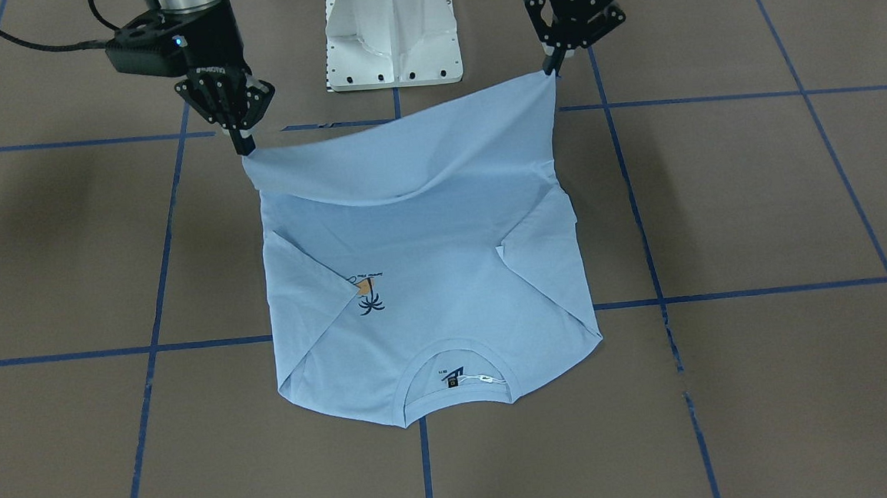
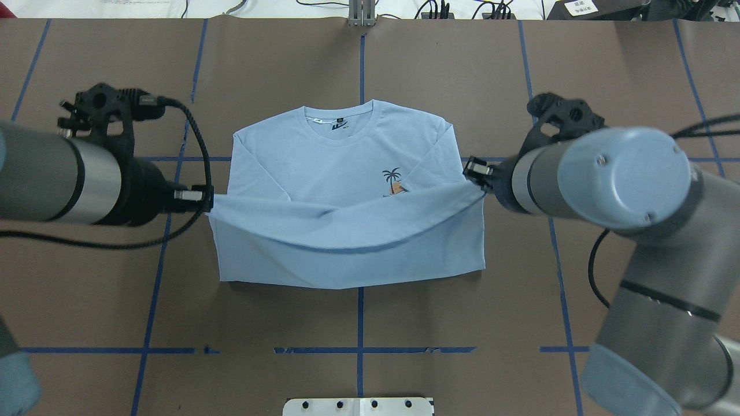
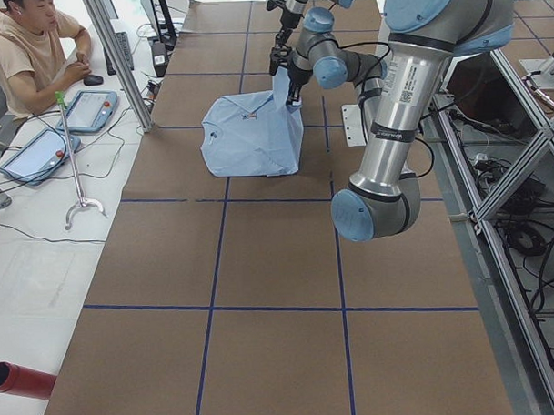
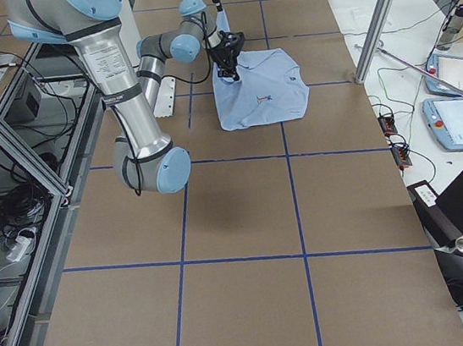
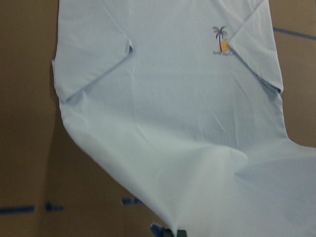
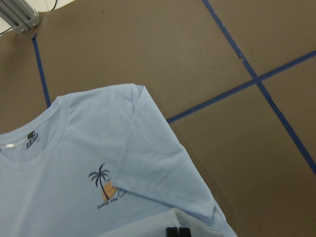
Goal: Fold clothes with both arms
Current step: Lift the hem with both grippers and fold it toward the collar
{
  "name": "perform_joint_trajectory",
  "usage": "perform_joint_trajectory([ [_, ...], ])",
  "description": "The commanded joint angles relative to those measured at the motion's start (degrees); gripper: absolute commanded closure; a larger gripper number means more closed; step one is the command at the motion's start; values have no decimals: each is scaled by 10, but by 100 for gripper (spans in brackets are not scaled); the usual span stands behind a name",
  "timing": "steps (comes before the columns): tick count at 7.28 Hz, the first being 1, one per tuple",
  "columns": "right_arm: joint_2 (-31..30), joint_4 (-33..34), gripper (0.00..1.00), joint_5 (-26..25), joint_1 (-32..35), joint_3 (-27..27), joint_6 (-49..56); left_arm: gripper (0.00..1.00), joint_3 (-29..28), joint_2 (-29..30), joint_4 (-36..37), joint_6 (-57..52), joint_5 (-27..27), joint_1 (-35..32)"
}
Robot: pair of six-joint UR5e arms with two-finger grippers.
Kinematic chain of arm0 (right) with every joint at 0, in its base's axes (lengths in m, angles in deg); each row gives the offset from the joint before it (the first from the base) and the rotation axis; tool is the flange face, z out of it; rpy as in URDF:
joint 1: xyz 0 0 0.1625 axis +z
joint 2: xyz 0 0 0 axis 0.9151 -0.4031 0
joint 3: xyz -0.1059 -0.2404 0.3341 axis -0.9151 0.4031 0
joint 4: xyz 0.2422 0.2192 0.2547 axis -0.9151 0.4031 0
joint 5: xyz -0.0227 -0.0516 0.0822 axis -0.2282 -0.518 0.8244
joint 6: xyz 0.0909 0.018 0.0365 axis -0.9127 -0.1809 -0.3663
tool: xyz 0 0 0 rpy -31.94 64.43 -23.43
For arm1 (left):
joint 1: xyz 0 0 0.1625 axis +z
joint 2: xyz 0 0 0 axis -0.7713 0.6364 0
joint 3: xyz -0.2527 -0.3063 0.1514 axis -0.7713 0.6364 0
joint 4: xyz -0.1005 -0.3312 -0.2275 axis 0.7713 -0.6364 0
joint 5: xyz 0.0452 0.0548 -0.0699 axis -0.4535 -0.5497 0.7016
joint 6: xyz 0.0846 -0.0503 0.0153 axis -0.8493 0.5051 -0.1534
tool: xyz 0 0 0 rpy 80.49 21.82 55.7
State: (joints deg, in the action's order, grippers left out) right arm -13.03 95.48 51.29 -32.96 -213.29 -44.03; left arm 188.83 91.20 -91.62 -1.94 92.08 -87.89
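At L hand (image 1: 553,65): T-shirt (image 1: 430,280) (corner pinched)

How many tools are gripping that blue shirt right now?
2. The left tool pinches the T-shirt's hem corner on the robot's left side; the right tool pinches the opposite hem corner.

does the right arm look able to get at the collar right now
Probably not yet: the right gripper is shut on a raised hem corner of the T-shirt and would have to let go first. The collar itself lies uncovered, with nothing in between.
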Motion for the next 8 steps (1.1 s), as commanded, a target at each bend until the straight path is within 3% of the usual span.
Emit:
perform_joint_trajectory([
  [1,56,-3,100,17,71,104,54,100,-127,57,-15,-55,2,-60],
  [2,86,-4,100,17,84,159,61,100,-197,68,-71,-55,1,-70],
  [4,111,-138,100,15,97,293,59,100,-347,95,-202,-55,-29,-76],
  [6,164,-212,100,11,98,434,57,100,-432,118,-241,-57,-54,-75],
  [8,168,-238,100,10,94,482,56,100,-489,125,-284,-57,-55,-73],
])
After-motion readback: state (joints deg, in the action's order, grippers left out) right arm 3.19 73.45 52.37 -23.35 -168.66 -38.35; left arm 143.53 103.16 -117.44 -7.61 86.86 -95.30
